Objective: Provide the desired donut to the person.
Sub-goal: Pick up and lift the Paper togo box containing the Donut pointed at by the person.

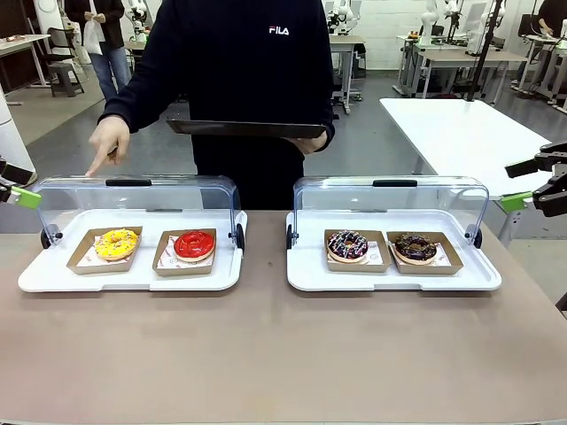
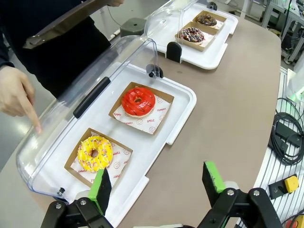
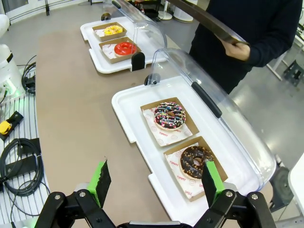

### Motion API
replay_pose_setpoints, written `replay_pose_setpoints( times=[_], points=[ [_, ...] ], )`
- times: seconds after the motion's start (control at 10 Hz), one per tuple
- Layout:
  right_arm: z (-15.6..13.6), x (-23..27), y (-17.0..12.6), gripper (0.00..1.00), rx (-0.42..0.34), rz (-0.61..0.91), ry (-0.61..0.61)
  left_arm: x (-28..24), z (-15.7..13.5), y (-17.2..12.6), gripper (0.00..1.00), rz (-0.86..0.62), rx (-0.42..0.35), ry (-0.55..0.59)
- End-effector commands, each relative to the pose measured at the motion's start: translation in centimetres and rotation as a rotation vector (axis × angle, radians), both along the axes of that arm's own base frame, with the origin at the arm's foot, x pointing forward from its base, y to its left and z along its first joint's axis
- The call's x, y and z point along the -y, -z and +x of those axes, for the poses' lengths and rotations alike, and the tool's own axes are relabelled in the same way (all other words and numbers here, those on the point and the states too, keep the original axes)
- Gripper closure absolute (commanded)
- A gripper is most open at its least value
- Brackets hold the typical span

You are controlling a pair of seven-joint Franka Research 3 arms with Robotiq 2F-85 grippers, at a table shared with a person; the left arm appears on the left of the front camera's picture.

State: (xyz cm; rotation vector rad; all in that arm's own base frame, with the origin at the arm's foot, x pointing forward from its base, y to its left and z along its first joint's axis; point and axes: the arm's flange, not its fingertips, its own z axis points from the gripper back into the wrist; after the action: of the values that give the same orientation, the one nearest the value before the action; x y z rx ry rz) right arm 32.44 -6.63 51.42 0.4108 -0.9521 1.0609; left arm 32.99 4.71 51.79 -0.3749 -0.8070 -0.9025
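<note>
Donuts: four, each in a brown cardboard tray inside a display case. Yellow donut, sprinkled, sits at the outer end of the left white tray. The red donut is just beside it, toward the table's centre. That case's clear left lid is tipped up and back and stands behind both donuts, black handle on top.

Person in a black FILA sweatshirt stands at the far side, behind the cases. Pointing hand has its index finger angled down, tip at the top edge of the left lid, at the yellow-donut end. The left wrist view puts the fingertip on the lid's curve right behind the yellow donut. Other hand holds a flat dark tray level at waist height.

Right white tray: sprinkled chocolate donut on the inner side, dark chocolate donut on the outer side. Right lid is raised too. The two cases sit side by side on the brown table with a gap between them.

Left gripper: fingers spread wide, empty, hovering by the yellow-donut corner of the left tray, touching nothing. Right gripper: also spread wide and empty, hovering at the outer end of the right tray near the dark chocolate donut, clear of it.
</note>
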Motion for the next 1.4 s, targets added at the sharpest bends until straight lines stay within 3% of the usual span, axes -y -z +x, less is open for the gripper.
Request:
replay_pose_setpoints(
  times=[0.0,0.6,0.7,0.9,1.1,1.3],
  points=[
    [0.3,0.0,0.1,0.00,0.016,0.018,-0.013,-0.2,0.0,0.0,0.00,-0.007,0.007,0.004],
    [0.3,0.0,0.1,0.00,0.016,0.018,-0.013,0.0,0.0,0.0,0.00,0.000,0.000,0.000],
    [0.3,0.0,0.1,0.00,0.016,0.018,-0.013,1.5,0.3,0.7,0.00,0.133,-0.019,0.011],
    [0.3,0.0,0.1,0.00,0.016,0.018,-0.013,1.7,2.3,3.4,0.00,0.402,-0.158,0.095],
    [0.3,0.0,0.1,0.00,0.016,0.018,-0.013,0.9,4.9,7.1,0.00,0.570,-0.259,0.153],
    [0.3,0.0,0.1,0.00,0.016,0.018,-0.013,0.1,8.1,11.2,0.00,0.641,-0.268,0.218]
  ],
)
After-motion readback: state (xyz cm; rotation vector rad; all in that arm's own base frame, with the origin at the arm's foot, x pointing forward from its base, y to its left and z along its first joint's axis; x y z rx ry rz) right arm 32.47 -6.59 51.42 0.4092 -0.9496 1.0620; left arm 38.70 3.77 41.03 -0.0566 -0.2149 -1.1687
